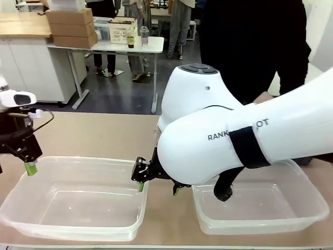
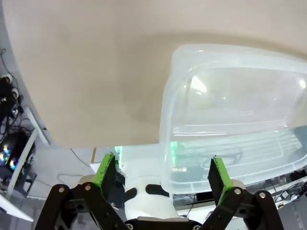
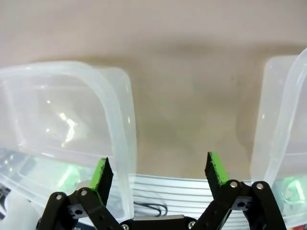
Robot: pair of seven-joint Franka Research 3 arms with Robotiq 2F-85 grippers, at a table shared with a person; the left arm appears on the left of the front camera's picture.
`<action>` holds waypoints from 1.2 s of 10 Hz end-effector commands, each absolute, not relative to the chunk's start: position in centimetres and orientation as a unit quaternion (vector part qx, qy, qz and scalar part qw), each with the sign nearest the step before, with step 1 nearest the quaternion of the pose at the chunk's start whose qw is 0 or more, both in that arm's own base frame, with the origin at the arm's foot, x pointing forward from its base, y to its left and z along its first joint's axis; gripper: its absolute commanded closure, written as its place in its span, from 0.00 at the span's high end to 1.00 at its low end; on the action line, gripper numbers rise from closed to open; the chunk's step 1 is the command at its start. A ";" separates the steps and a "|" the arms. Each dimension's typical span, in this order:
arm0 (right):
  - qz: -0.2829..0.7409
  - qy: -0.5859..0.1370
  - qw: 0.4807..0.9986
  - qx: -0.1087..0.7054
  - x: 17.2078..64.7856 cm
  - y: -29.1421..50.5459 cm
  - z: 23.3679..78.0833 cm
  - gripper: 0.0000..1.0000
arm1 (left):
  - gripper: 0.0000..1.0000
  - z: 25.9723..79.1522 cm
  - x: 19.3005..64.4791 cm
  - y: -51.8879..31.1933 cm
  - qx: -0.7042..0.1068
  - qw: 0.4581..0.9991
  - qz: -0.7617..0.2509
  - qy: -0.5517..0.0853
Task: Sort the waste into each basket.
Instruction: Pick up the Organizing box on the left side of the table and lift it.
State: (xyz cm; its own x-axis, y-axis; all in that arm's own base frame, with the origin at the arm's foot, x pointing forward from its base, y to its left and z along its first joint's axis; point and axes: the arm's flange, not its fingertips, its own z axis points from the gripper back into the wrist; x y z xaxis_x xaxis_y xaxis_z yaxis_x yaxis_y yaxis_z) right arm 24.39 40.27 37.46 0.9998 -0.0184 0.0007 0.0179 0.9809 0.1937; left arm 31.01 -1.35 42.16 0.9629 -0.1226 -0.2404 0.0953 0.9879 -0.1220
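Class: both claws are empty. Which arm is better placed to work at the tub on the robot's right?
Right, probably. The open right claw hangs over the gap between the two tubs, beside the right tub; the left claw is at the left tub's far edge.

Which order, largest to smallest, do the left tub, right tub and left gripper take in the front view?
1. Left tub
2. Right tub, unsure since the right arm hides part
3. Left gripper, clearly smallest

The right arm (image 1: pixel 276 130) was glossy white, with grey lettering just beside its black band (image 1: pixel 248 147). The left gripper (image 2: pixel 162 165) and right gripper (image 3: pixel 157 165) were black, with green pads (image 3: pixel 217 168) and silver screws.
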 end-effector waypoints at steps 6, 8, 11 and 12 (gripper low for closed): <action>-0.056 -0.017 0.994 0.089 25.7 42.7 37.1 1.00 | 1.00 38.0 30.3 -3.1 -0.059 0.983 -0.071 0.156; -0.068 -0.006 0.994 0.083 26.1 43.2 36.9 1.00 | 1.00 35.4 30.1 -3.1 -0.047 0.980 -0.049 0.186; -0.050 0.010 0.997 0.055 25.6 44.1 36.8 1.00 | 1.00 33.7 29.4 -2.5 -0.041 0.980 -0.024 0.192; -0.047 0.018 0.998 0.039 25.5 44.1 36.5 0.43 | 1.00 34.1 29.1 -2.0 -0.053 0.982 -0.022 0.182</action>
State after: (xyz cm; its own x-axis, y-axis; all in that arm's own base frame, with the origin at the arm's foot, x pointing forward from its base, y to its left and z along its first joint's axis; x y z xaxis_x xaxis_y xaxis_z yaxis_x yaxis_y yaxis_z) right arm 25.29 42.80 36.36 0.9963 -0.0779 -0.0373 0.0822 0.9877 0.1333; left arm 33.19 -2.44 35.47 0.9173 -0.0863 -0.3888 0.0479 0.9931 -0.1072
